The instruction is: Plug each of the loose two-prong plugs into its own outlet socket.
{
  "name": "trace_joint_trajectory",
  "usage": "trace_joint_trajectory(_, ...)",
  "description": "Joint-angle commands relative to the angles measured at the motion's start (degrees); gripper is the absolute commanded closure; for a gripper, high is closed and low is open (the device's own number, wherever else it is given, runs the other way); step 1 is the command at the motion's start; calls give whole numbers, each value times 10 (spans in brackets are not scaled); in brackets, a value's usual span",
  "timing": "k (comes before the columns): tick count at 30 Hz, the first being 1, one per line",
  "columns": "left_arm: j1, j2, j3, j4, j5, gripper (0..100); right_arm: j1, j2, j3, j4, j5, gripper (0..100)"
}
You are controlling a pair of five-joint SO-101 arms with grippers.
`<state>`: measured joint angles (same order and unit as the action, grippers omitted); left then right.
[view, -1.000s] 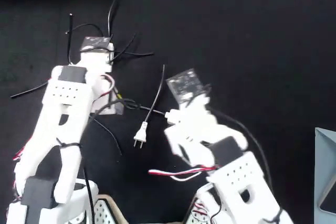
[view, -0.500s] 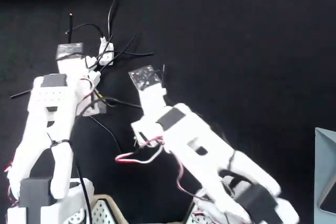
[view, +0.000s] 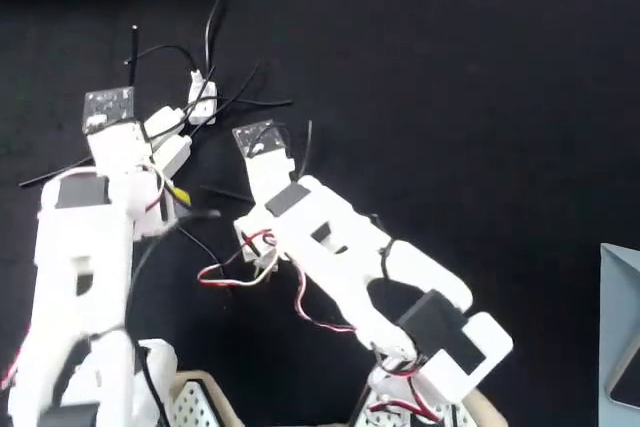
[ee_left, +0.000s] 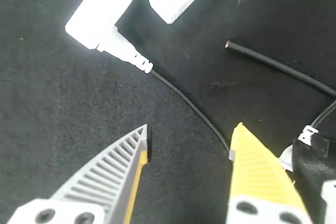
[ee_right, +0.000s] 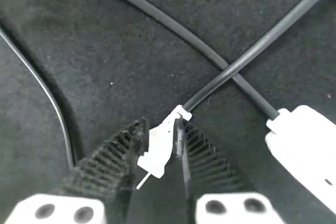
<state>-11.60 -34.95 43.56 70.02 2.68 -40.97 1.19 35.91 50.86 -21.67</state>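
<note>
In the right wrist view my right gripper (ee_right: pixel 160 129) stands slightly open around a small white two-prong plug (ee_right: pixel 156 153); its prongs stick out toward the camera and its black cable (ee_right: pixel 236 66) runs away across the mat. A larger white connector (ee_right: pixel 307 145) lies beside it. In the high view the right arm (view: pixel 320 237) covers that spot. My left gripper (ee_left: pixel 191 129) stands open over bare mat, short of a white connector (ee_left: pixel 102 11) on a thin black cable. From above, the left gripper (view: pixel 168 145) is near a white connector (view: pixel 200 97).
Loose black cables (view: pixel 240 97) fan out at the back left of the black mat (view: pixel 450 97). A cut cable end (ee_left: pixel 273 65) lies near the left gripper. A grey-blue container (view: pixel 620 327) stands at the right edge.
The right arm swung left over the spot where the white plug lay on the mat. The left arm drew back to the left, uncovering the white connector among the cables.
</note>
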Motion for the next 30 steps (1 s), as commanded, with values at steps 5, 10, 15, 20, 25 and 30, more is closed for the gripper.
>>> trace_joint_trajectory(5,-4,-169,61,-8,0,746,-5,-43,-58,98,-9,907)
trace_joint_trajectory(10,-4,-195,78,-8,0,746,-5,-59,-60,130,-25,906)
trace_joint_trajectory(15,-4,-195,79,-8,0,746,-10,-24,-65,120,-31,906)
trace_joint_trajectory(20,-4,-200,92,-19,0,746,-10,25,-65,74,-44,907)
trace_joint_trajectory(25,-4,-200,106,-42,-1,746,-32,51,-80,76,-45,907)
trace_joint_trajectory(30,-5,-200,108,-42,-2,746,-55,74,-102,75,-45,907)
